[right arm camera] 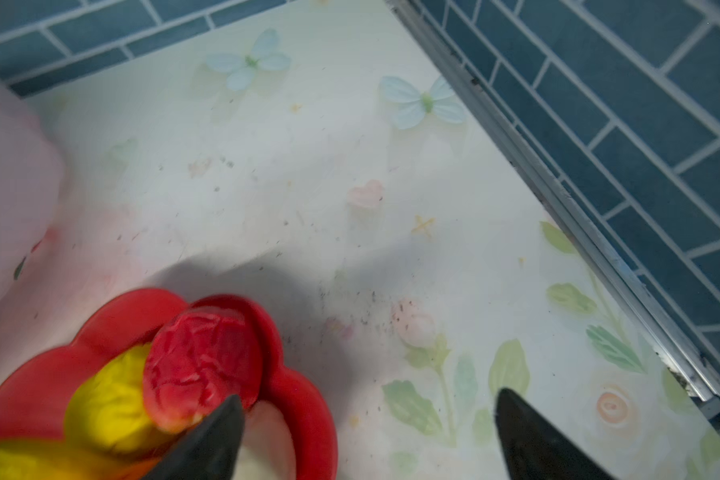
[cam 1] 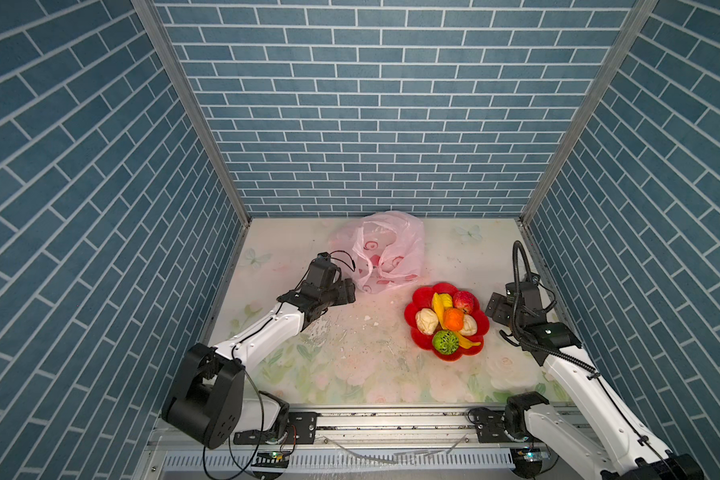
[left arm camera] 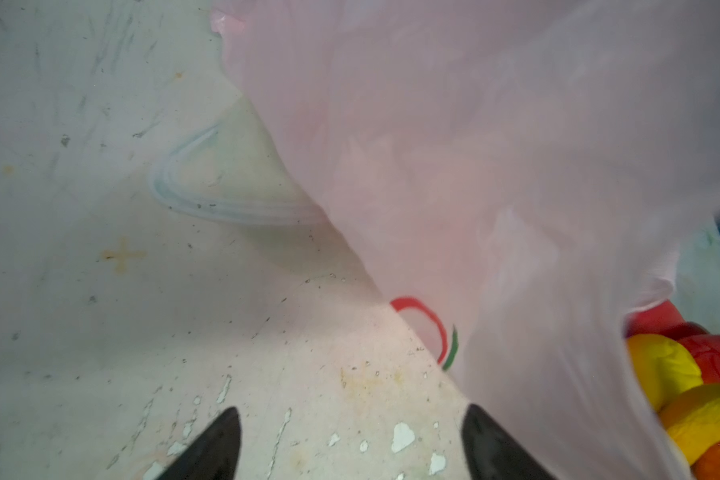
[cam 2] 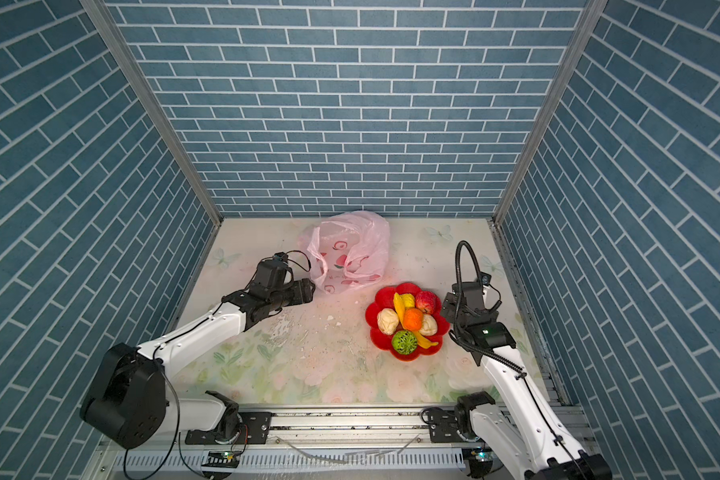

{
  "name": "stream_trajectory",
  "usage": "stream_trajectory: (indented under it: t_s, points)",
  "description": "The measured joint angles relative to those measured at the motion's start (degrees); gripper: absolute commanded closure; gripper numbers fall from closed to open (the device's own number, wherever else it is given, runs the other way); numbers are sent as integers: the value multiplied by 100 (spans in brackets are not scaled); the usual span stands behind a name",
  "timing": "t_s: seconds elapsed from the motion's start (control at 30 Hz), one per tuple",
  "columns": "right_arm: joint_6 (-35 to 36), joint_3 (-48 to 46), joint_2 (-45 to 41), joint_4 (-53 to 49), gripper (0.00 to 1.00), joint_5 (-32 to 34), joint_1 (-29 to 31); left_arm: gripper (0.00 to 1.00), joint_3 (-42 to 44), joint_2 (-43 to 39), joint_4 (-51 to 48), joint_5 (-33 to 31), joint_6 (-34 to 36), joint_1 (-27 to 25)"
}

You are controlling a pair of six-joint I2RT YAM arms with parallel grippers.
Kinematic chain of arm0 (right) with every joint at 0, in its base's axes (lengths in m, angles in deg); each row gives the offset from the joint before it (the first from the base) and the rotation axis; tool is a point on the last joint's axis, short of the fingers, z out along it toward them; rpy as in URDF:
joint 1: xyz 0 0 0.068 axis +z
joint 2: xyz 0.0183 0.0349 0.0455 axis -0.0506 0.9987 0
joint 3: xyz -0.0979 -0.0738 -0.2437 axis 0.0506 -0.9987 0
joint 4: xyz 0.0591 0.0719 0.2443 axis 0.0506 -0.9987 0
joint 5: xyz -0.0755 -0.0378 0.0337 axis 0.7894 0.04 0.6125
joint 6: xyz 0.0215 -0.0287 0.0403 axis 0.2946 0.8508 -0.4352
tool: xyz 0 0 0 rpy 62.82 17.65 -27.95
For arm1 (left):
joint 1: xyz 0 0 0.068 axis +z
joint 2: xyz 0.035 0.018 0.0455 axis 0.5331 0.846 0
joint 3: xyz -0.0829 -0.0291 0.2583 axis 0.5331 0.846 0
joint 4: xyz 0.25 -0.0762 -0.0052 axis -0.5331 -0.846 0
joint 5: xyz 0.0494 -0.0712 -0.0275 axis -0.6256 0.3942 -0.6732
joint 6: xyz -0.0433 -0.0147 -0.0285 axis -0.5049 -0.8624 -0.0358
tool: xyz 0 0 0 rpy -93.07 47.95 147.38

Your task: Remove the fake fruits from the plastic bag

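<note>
We note left end effector (left arm camera: 356,444) and right end effector (right arm camera: 366,436) spread, empty; fake fruits (cam 1: 453,319) piled in the red dish (cam 1: 422,296), plastic bag (cam 1: 385,253) slumped behind it: light, limp, slippery, best pinched at a handle loop (cam 1: 359,255).

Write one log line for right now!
fake fruits: in red dish | plastic bag: slack | left pincer: open, by bag | right pincer: open, by dish

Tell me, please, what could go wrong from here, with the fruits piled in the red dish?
The open right gripper sits close to the red apple at the dish rim; a sideways move might knock it out. The open left gripper is beside the plastic bag and might snag its thin film.
</note>
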Motion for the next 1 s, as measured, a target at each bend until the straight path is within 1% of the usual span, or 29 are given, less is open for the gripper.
stream_trajectory:
  t_s: [0.03,0.1,0.27,0.33,0.43,0.53,0.63,0.7,0.83,0.9,1.0]
  points:
    - [44,-157,-76,199,1,76,-111,1,125,-192,-39,-13,33,107]
    - [234,-570,-234,800,1,267,-293,1,304,-627,-144,-177,164,490]
    - [933,-1432,-153,2507,1,610,-380,1,496,-1285,-118,-905,605,1388]
    - [1215,-1705,98,3279,1,654,-426,1,557,-1360,-17,-1215,868,1655]
    - [1611,-2020,752,4513,1,608,-525,1,831,-1364,382,-1558,1161,1982]
    - [1945,-2146,1670,5724,1,433,-638,1,1357,-1331,999,-1891,1482,2210]
    - [2232,-2151,2597,6843,1,181,-732,1,1799,-1134,1692,-2142,1821,2269]
    - [2358,-2127,3071,7361,1,0,-811,1,2033,-879,2299,-2214,2026,2297]
    - [2448,-2109,3926,8286,1,-400,-1003,1,2361,-175,3576,-2129,2315,2371]
    - [2448,-2111,4083,8373,1,-575,-1093,1,2369,184,4039,-1952,2376,2422]
    - [2435,-2024,4081,8430,1,-752,-1257,1,2382,669,4839,-1633,2509,2444]
